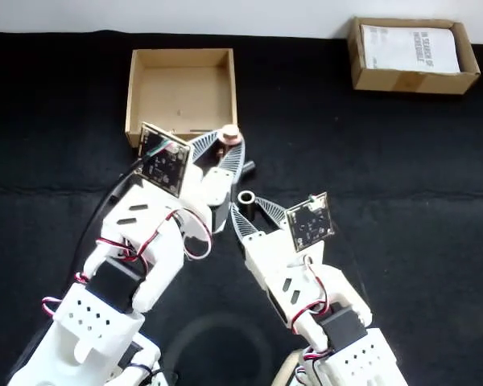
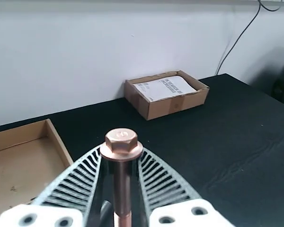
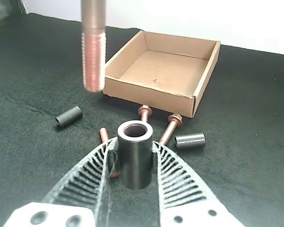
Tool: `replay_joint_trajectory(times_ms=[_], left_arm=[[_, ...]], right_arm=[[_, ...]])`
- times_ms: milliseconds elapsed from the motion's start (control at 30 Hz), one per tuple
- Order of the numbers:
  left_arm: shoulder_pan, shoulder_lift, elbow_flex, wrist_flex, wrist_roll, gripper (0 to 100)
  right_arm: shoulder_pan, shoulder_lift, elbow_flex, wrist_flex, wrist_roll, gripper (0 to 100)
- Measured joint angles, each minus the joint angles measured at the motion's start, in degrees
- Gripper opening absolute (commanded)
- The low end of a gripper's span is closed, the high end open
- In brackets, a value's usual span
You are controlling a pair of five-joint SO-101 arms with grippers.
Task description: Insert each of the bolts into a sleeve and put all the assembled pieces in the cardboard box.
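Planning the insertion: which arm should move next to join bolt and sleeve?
Left. The left gripper holds the bolt threads-down, higher than and beside the upright sleeve in the right gripper.

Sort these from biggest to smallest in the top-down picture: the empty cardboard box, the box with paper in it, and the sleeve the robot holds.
Largest: empty cardboard box and box with paper, which look about alike, so I won't rank them.
Smallest by far: sleeve.
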Motion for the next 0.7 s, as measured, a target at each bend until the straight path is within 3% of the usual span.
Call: replay_joint_trajectory(times_ms=[167,467,700], left_arm=[[0.2,3.6,-2.6,0.0,0.6,1],[0.1,15.6,-12.8,6.3,12.4,1],[0.2,16.1,-13.0,8.6,13.9,1]], right_arm=[[0.0,0.0,0.0,0.0,0.0,0.8],[0.0,0.0,0.0,0.0,0.0,0.8],[0.0,0.0,0.0,0.0,0.0,0.8]])
